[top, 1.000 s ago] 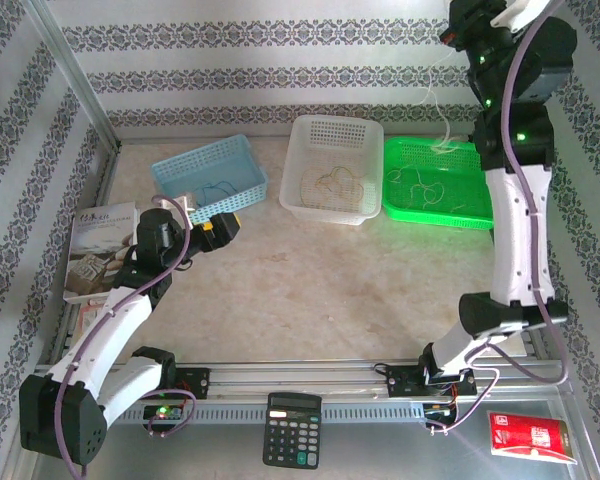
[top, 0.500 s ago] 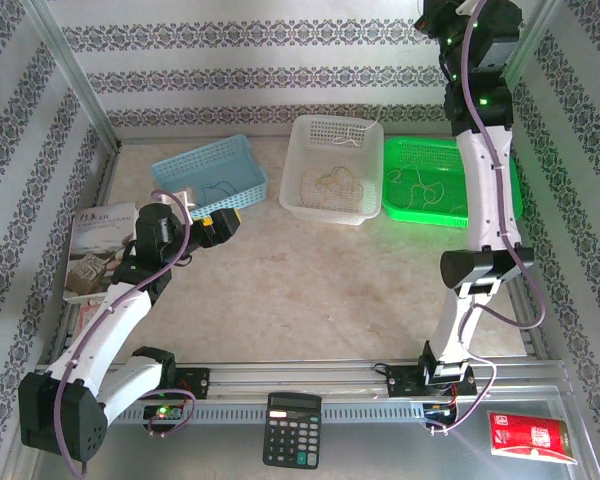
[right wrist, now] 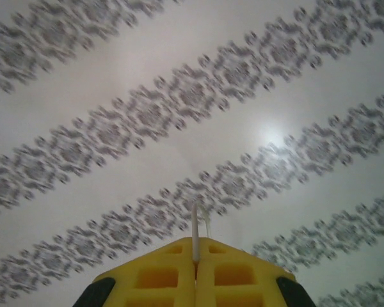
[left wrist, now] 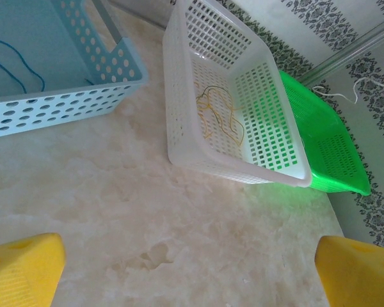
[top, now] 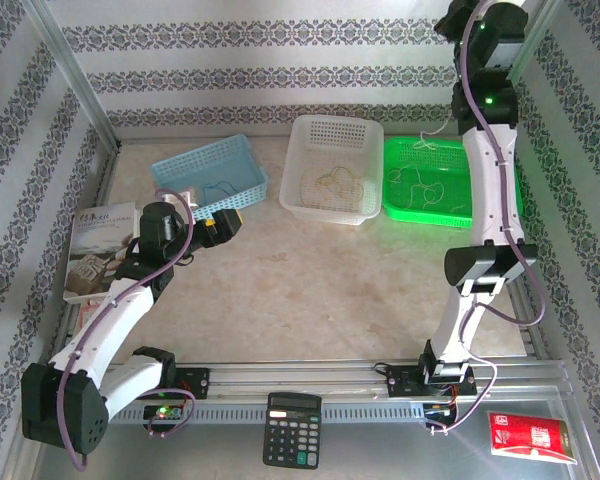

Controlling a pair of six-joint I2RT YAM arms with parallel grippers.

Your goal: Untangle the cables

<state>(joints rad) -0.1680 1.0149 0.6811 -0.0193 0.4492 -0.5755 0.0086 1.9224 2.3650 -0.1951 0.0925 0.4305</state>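
Observation:
A blue cable [top: 217, 188] [left wrist: 16, 61] lies in the blue basket [top: 208, 160] [left wrist: 64, 105]. A yellowish-tan cable [top: 330, 182] [left wrist: 221, 112] lies in the white basket [top: 332, 135] [left wrist: 237, 163]. Whitish cables [top: 418, 180] lie in the green basket [top: 500, 215] [left wrist: 336, 163]. My right arm [top: 485, 110] reaches high against the back wall. In the right wrist view my right gripper [right wrist: 195, 246] is shut on a thin whitish cable [right wrist: 194, 224] that sticks out past its fingertips. My left gripper [top: 225, 228] [left wrist: 192, 275] hangs open over bare table in front of the blue basket, holding nothing.
A booklet [top: 98, 250] lies at the left edge beside the left arm. A calculator [top: 292, 428] and a red packet [top: 530, 437] sit on the metal shelf at the front. The three baskets stand in a row along the back wall.
The right arm has swung left from its lean to the right and now stands more upright, its gripper still high and shut. The left arm has hardly moved.

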